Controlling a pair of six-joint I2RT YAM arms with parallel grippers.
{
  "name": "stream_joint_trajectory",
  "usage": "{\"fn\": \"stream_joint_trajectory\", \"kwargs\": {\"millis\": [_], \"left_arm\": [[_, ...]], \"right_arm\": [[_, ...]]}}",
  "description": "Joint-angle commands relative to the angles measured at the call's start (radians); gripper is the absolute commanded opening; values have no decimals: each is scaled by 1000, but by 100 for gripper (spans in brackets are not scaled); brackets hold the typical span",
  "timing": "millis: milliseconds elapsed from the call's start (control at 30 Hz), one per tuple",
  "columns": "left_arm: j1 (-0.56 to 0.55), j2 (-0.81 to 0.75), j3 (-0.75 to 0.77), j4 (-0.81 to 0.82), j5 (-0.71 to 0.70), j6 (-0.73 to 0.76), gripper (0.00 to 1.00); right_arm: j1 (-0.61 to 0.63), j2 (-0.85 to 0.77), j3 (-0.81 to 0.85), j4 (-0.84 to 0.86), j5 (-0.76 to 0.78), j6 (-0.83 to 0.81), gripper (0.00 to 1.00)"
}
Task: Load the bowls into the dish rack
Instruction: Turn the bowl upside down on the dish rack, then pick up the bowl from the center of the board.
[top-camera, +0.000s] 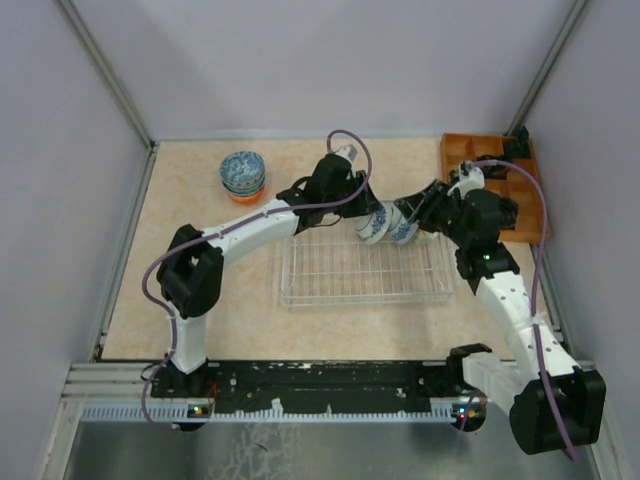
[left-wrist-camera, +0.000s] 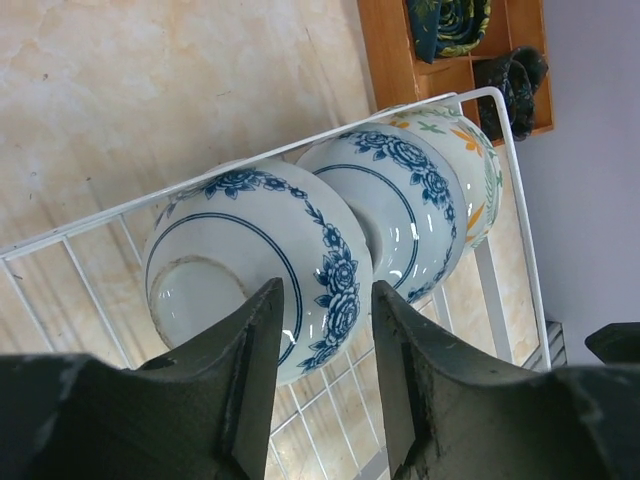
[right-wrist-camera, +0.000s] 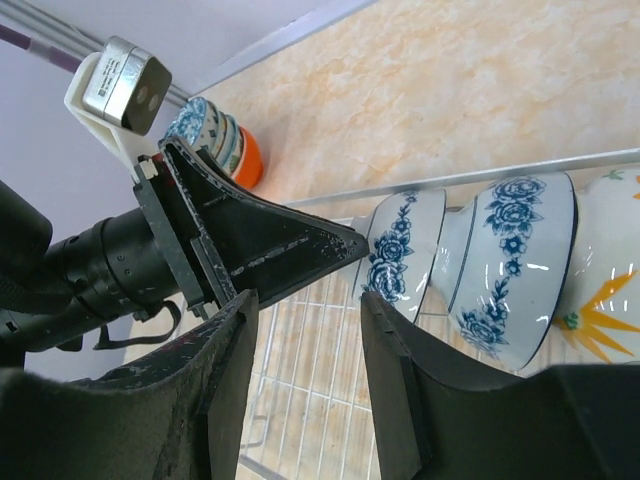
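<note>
White porcelain with blue flowers, the nearest bowl (left-wrist-camera: 250, 270) stands on edge in the dish rack (top-camera: 340, 285) by the middle of its far side. It leans on a second blue-flowered bowl (left-wrist-camera: 400, 210) and an orange-and-green bowl (left-wrist-camera: 480, 170), while a stack of bowls (top-camera: 243, 175) waits on the bench (top-camera: 190, 200). The left jaws sit half spread astride its rim, pinching or clear of it I cannot tell, and the right jaws gape on nothing just beside them. Dragging that rim on withdrawal could topple the leaning row, and the crowded arms may collide.
</note>
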Motion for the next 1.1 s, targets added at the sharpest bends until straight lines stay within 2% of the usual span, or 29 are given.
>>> {"fn": "stream_joint_trajectory", "kwargs": {"millis": [0, 267, 500, 567, 600, 633, 667, 800, 900, 1067], "left_arm": [[-8, 10, 19, -44, -11, 10, 50], [-7, -105, -9, -42, -61, 31, 64], [8, -244, -47, -68, -135, 65, 72], [23, -274, -56, -93, -134, 70, 75], [31, -292, -67, -103, -134, 75, 76], [41, -313, -83, -114, -134, 80, 77], [52, -337, -99, -126, -138, 86, 79], [146, -451, -182, -159, -110, 103, 85], [235, -519, -213, -205, -96, 114, 98], [417, -537, -163, -318, -83, 120, 99]], "right_arm": [[-22, -36, 44, 0, -38, -19, 47], [-34, -68, 78, -37, -88, -23, 52], [-33, -104, 132, -128, -142, -47, 66], [-33, -113, 146, -160, -148, -56, 73], [-33, -119, 156, -180, -154, -64, 81], [-33, -125, 166, -202, -163, -75, 94], [-33, -134, 176, -223, -173, -85, 99], [-33, -173, 223, -340, -195, -129, 99], [-34, -189, 255, -409, -224, -149, 99], [-33, -187, 322, -493, -281, -159, 99]]}}
